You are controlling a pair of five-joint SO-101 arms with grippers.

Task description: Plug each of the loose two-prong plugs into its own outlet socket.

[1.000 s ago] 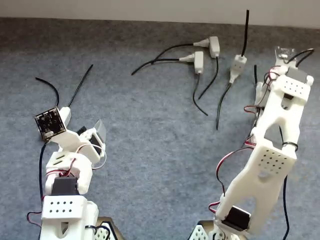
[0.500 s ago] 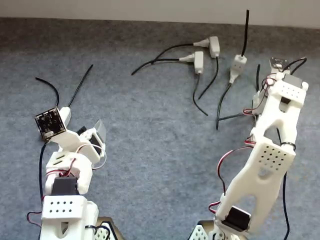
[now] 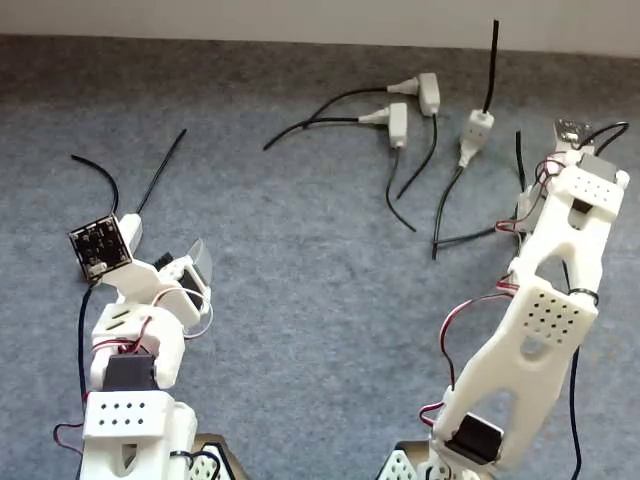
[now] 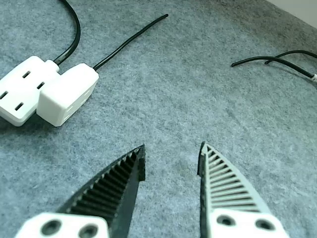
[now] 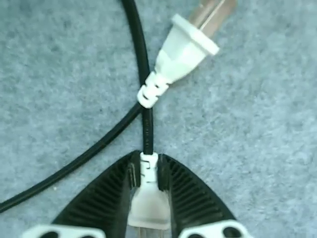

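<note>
My right gripper [image 5: 146, 173] is shut on a white two-prong plug [image 5: 147, 206], with the plug's black cable [image 5: 146, 126] running out between the fingertips. A second white plug [image 5: 182, 49] lies just beyond on the carpet. In the high view this gripper [image 3: 572, 131] is at the far right edge. Three white sockets [image 3: 428, 93] [image 3: 397, 122] [image 3: 479, 123] lie at the back, each with a white plug end against it. My left gripper [image 4: 171, 158] is open above bare carpet. Two white socket blocks lie touching beyond it.
Grey carpet [image 3: 300, 300] covers the table up to a pale wall at the back. Loose black cables [image 3: 160, 172] trail across it at the left and centre. A small black circuit board [image 3: 99, 246] sits on my left arm.
My right arm has shifted down and slightly nearer with the plug held, dragging a black cable into sight on the carpet to its left. The left arm has not moved.
</note>
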